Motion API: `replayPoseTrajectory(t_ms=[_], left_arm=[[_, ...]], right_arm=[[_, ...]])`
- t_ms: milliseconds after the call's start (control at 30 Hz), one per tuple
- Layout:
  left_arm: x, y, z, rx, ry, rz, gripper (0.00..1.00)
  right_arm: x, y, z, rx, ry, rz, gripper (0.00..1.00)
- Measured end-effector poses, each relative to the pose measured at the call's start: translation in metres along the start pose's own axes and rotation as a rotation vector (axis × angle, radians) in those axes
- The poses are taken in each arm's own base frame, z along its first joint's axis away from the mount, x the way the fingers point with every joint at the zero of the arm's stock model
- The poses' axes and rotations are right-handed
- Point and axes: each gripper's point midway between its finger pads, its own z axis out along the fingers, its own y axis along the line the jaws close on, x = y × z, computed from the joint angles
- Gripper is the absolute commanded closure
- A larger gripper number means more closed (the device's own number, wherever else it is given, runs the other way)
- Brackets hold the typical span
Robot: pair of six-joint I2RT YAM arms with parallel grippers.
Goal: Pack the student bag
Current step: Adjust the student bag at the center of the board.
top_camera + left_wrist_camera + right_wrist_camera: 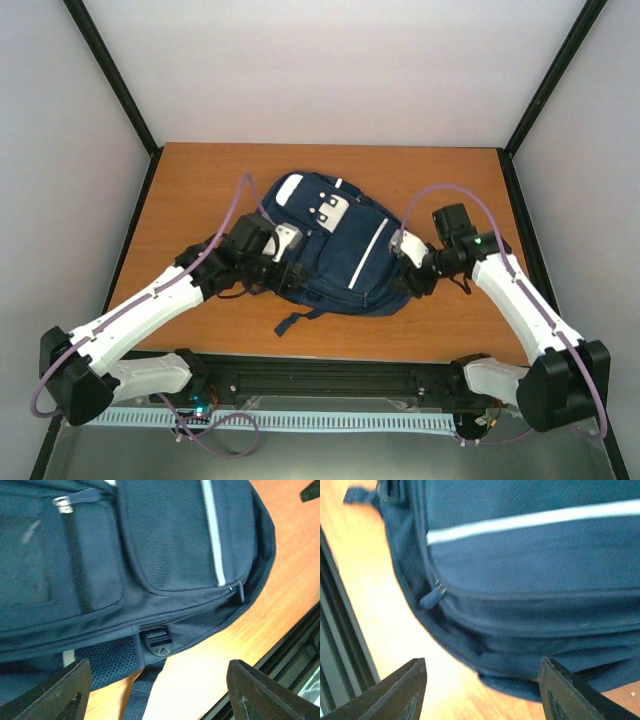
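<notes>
We see the student bag (335,250) lying flat on the wooden table (200,180), roughly in the middle and a little toward the near edge, with its front pockets facing up and its top end pointing toward the far left. A white patch (332,208) sits near that top end, and a loose dark strap (297,322) trails out from the near side onto the wood. The left gripper (288,272) is at the bag's left flank and the right gripper (412,275) is at its right flank, so the bag lies between the two arms. From the left wrist we look down on the bag's side: a mesh pocket, a black buckle (157,642) where the strap joins, a pale stripe (212,530) and a metal zip pull (62,504). The left pincer stands open, its two dark fingers (60,695) spread wide with the mesh pocket's edge, strap and bare table between them, holding nothing. From the right wrist the view is blurred, but we make out the navy fabric, a white stripe (520,522) and a small zip pull (431,599). The right pincer is open too. The bag's rounded edge shows between its fingers (405,692), and we cannot tell whether either finger touches the fabric.
</notes>
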Motion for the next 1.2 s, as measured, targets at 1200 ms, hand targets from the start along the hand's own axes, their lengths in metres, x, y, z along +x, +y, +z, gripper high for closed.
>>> replayPoseTrajectory(t_ms=[1200], left_arm=[[0.0, -0.065, 0.059, 0.047, 0.009, 0.732, 0.29]], right_arm=[[0.084, -0.067, 0.072, 0.074, 0.251, 0.119, 0.46]])
